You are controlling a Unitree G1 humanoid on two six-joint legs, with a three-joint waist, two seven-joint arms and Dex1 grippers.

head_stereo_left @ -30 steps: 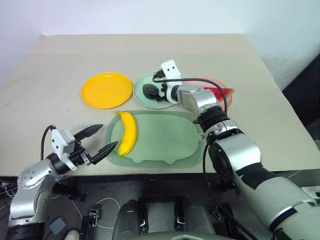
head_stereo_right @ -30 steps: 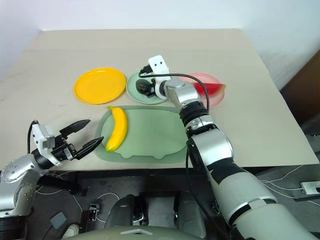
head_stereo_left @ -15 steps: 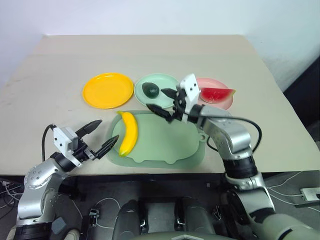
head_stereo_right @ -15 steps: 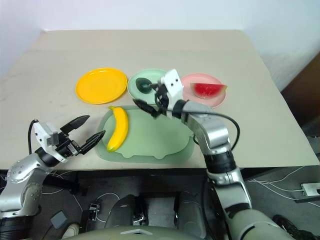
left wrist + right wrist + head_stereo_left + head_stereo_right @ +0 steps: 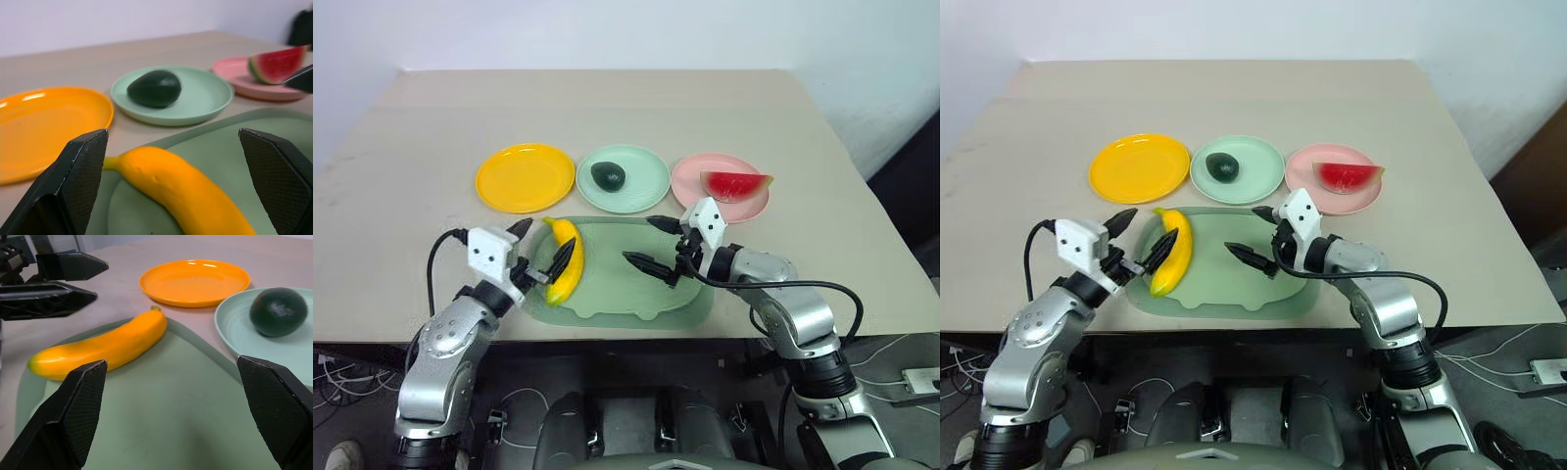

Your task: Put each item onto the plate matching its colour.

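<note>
Since the earlier frames, the right gripper (image 5: 654, 243) has been drawn back from the mint green plate (image 5: 641, 195) to the middle of the large green tray (image 5: 690, 304), and the left gripper (image 5: 540, 254) has been brought in from the lower left of the frame to the tray's left edge. Both pairs of black fingers are spread wide and nothing is held in either.

The avocado (image 5: 608, 175) is seen lying on the mint green plate, and the watermelon wedge (image 5: 735, 184) on the pink plate (image 5: 697, 183) at upper right; those two items are judged to be placed. The banana (image 5: 566, 262) is left on the tray, at centre-left of the frame, with the yellow plate (image 5: 524, 176) empty just above it and slightly to the left.

The banana's long axis is laid nearly up and down the frame, stem end toward the yellow plate. The left gripper is set right at it, one finger in front of its middle and the other off its left side, so the fruit is partly straddled; whether it is touched cannot be told. The right gripper is placed well apart from it, across the tray. The left arm is therefore judged the nearer one for the pick, with the fingers to be closed across the short width.
</note>
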